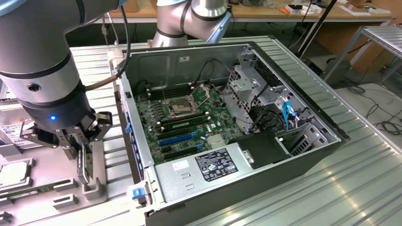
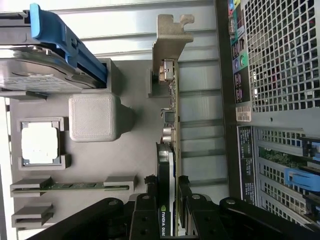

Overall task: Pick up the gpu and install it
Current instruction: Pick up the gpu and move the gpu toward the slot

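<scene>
Starting at the exterior view's left: the arm is hanging down over the grey parts tray (image 2: 130, 150), and the pincer (image 1: 84, 150) is clamping the gpu (image 1: 84, 167) by its two flat faces. The card is held on edge just above a slotted stand on that tray. I reckon that's the whole point of the stand: it's presenting the board upright so the fingers (image 2: 150, 210) can be squeezing it from both sides. It's looking lifted rather than seated in the stand, though I can't say for sure. A processor (image 1: 12, 174) and a memory stick (image 1: 25, 192) are lying in their own pockets on the same tray.

Moving right, the open computer case (image 1: 207, 207) is lying on its side on the ribbed worktop (image 1: 358, 188). Its motherboard (image 1: 182, 108) is facing up, so I'm guessing the slots are reachable from above.

The wrist view is adding the close-up stuff. It's looking along the card edge-on, with the fingers pressing either side of the black cooler and the silver bracket (image 2: 170, 35) sticking out at the far end. A hard drive (image 2: 35, 75) in a blue caddy is sitting near that bracket end, and the case's perforated back panel (image 2: 280, 50) is running alongside. The exterior view is doing the layout work, showing the tray sitting just beside the case.
</scene>
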### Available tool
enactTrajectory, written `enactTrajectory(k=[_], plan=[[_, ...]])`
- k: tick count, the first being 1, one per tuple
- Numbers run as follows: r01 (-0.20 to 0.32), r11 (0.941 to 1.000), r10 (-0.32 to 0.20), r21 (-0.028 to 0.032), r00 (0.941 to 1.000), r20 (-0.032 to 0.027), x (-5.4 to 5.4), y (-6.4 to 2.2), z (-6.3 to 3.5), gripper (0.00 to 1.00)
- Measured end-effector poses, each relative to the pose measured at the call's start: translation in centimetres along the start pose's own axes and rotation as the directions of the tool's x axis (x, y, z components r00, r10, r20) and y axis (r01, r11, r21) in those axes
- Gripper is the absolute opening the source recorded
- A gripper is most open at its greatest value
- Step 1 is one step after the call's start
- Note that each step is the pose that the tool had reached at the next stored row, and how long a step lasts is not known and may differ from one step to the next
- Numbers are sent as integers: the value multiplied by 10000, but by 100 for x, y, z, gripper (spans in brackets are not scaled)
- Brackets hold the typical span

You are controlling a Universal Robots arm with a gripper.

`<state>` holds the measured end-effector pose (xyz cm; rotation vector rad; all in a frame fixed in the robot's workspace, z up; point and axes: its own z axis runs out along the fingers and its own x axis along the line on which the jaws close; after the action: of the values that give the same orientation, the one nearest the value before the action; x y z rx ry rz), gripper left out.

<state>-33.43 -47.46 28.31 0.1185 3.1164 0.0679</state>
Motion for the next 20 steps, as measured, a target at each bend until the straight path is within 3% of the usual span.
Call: enactTrajectory(k=[20], plan=[[-1, 10000, 1, 0, 10000, -10, -6, 14, -309, 27]])
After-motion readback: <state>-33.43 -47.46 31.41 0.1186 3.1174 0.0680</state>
